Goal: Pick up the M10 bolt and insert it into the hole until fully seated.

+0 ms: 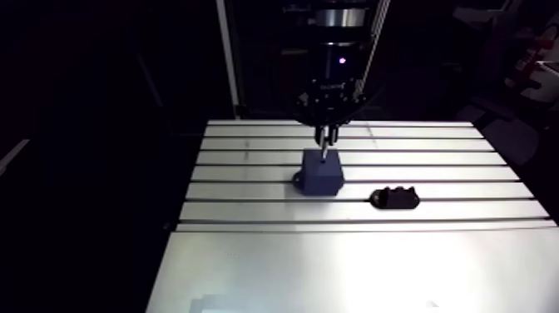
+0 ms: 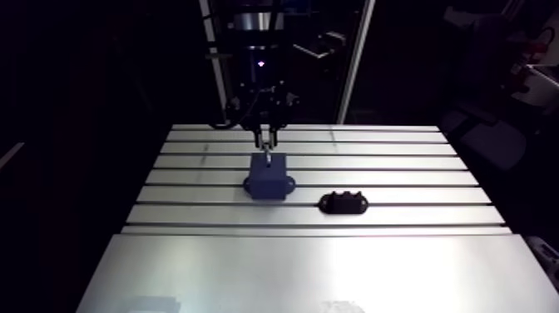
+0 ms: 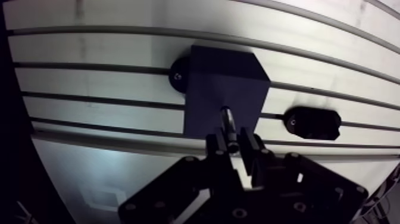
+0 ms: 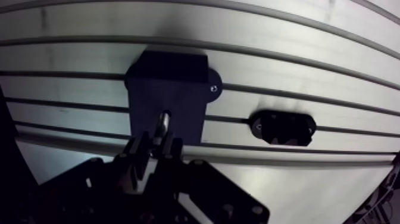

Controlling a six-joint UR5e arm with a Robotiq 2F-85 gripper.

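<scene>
Hand [image 3: 233, 140] clamped on the bolt [image 3: 228, 119], its tip at the top of the block [image 3: 223, 77], black holder [image 1: 394, 198] at the block's three o'clock; best keep the bolt plumb and press straight down slowly.

Black hand [image 3: 232, 140] with 2 slim fingers [image 3: 215, 146], round screw heads [image 3: 240, 212], violet wrist light [image 1: 342, 59]

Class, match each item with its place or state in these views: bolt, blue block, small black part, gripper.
1 bolt
2 blue block
3 small black part
4 gripper

a lies on the table, apart from the block
b shut on the bolt
c held over the block's top
d stands on the table, under the gripper

Pairs: 1-c, 2-d, 3-a, 4-b
</scene>
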